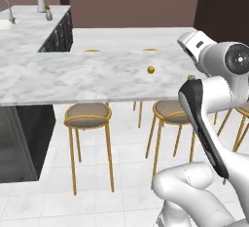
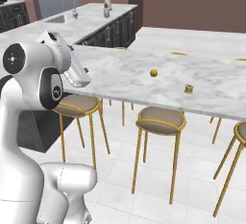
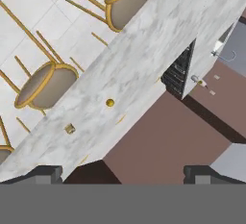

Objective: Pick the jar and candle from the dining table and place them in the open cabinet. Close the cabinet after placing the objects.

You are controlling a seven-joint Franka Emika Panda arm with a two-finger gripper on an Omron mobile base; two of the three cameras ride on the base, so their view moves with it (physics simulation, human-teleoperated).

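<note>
The dining table is a long white marble slab. On it the jar shows as a small golden round thing, too small to make out its glass. The candle, a tiny tan cylinder, stands a short way to the jar's right; in the left base view the candle peeks out beside my arm. My gripper is open with nothing between its fingers, held high above the table and well short of both things. The open cabinet is out of view.
Round tan-seated stools with gold legs stand under the table's near edge. A marble counter over dark drawers, with a sink faucet and a small bottle, joins at the far left. White tiled floor lies below.
</note>
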